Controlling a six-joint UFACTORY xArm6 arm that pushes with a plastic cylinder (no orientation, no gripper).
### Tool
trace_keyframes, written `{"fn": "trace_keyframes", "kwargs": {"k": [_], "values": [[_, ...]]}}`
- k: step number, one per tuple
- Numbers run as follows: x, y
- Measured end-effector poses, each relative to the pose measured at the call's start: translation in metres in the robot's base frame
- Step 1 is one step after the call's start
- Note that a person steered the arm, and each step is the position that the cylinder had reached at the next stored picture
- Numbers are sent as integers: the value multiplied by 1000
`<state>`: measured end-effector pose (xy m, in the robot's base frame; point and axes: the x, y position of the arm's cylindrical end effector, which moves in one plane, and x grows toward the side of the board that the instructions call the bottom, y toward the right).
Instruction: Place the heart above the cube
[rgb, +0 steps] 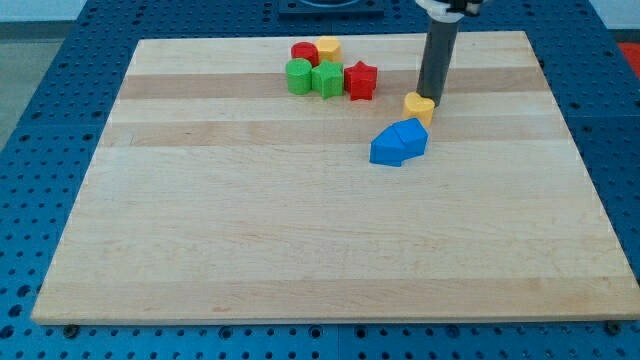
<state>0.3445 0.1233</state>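
Observation:
A small yellow heart-shaped block (420, 106) lies right of the board's centre, near the view's top. Directly below it, two blue blocks sit pressed together: one (410, 134) just under the heart and touching it, the other (384, 149) lower left. I cannot tell which of them is the cube. My tip (434, 99) is at the end of the dark rod (439, 55) and rests against the heart's upper right side.
A cluster sits at the top centre: a red cylinder (304, 52), a yellow hexagonal block (328, 47), a green cylinder (298, 76), a green star and a red star (360, 80). The wooden board (250, 230) lies on a blue perforated table.

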Motion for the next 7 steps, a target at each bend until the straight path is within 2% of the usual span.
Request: {"fn": "trace_keyframes", "kwargs": {"k": [2,3,7], "values": [[22,-8],[12,-8],[-103,-48]]}}
